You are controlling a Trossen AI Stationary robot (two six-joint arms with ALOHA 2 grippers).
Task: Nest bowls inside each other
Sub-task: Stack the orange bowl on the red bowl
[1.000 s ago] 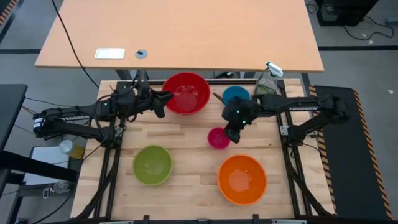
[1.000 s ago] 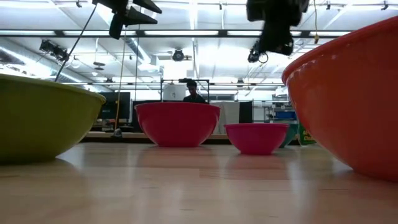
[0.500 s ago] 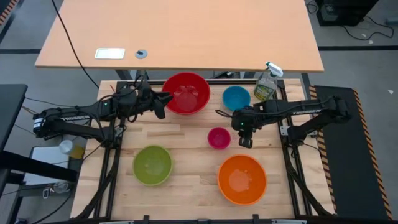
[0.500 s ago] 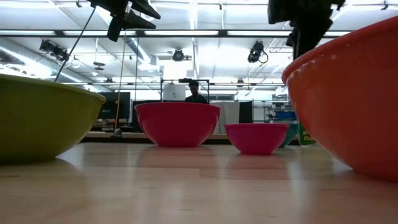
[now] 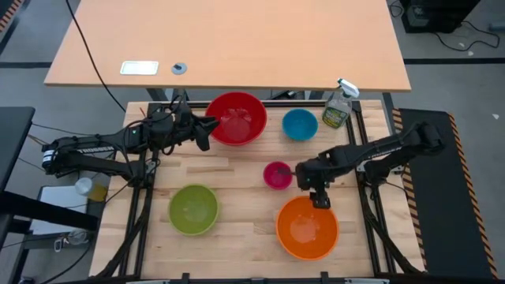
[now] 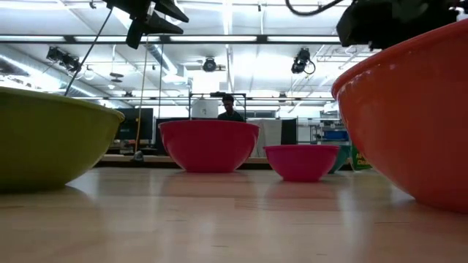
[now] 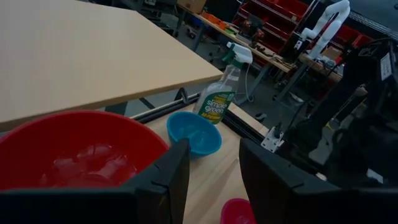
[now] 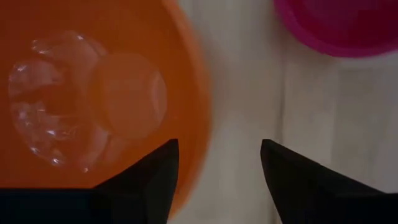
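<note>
Five bowls stand apart on the wooden table, each on its base: red far middle, blue to its right, pink in the middle, lime green near left, orange near right. My right gripper points down, open, above the orange bowl's far rim. One finger is over the bowl's inside and one over the table, touching nothing. My left gripper hovers open and raised beside the red bowl's left rim, with nothing between its fingers.
A clear spray bottle with greenish liquid stands at the table's far right corner, behind the blue bowl. Bare wood lies between the green and orange bowls. A large tan desk stands beyond the far edge. In the low view a person shows far off.
My right gripper has moved from beside the pink bowl toward the table's near edge and somewhat right, sinking and tipping further downward, and now hangs over the orange bowl's far rim. The bowls have kept their places.
</note>
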